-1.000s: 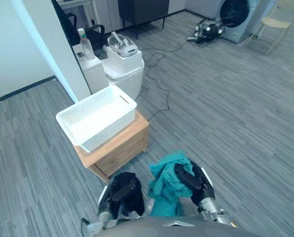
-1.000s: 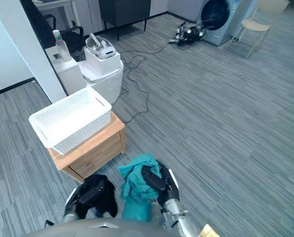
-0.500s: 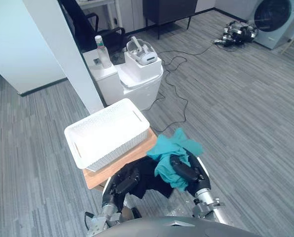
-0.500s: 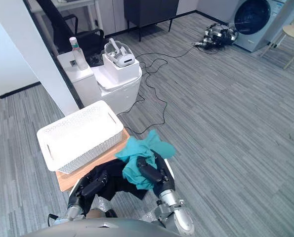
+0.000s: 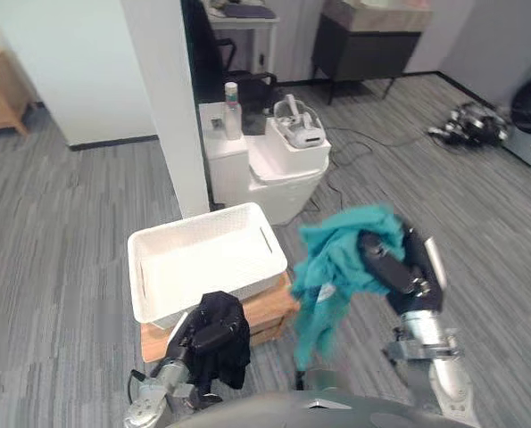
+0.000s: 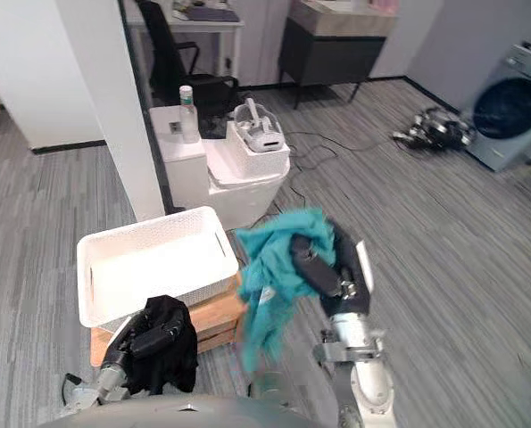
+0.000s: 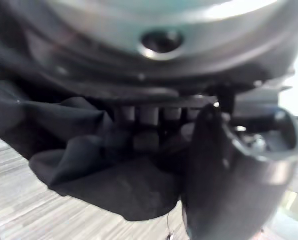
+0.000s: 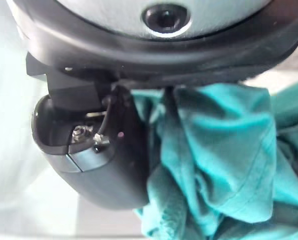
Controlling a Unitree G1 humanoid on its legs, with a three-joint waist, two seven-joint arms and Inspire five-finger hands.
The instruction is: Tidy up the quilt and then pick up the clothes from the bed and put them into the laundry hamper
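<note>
The head cameras show a robot standing over a white perforated plastic laundry basket (image 5: pixel 203 267) that sits on a low wooden drawer cabinet (image 5: pixel 269 312) on grey striped carpet, a garment in each hand. The right hand (image 5: pixel 390 267) is raised beside the basket's right end, its fingers curled round a bunched teal cloth garment (image 5: pixel 332 263). The bunch sits against the palm on the side facing the basket. From there the cloth hangs straight down, its long axis upright and its narrow tail pointing at the floor past the cabinet's right corner.

The left hand (image 6: pixel 147 337) is lower, in front of the basket's near wall, and is closed on a black cloth garment (image 6: pixel 167 361). This one drapes over and below the fingers in a short, loose clump that overlaps the cabinet's front edge. Neither garment is inside the basket.

The wrist cameras show the grips from close up. On the left, the fingers (image 7: pixel 143 120) are folded into the dark folds with the thumb (image 7: pixel 224 165) beside them. On the right, the thumb (image 8: pixel 101 155) presses against teal cloth that spills past it.

The head views also take in the room. Behind the basket are a white pillar (image 5: pixel 162 89) and white bins (image 5: pixel 283 174) carrying a clear bottle (image 5: pixel 232 98) and a white headset (image 5: pixel 298 134). A washing machine (image 6: pixel 513 107) stands far to the right.
</note>
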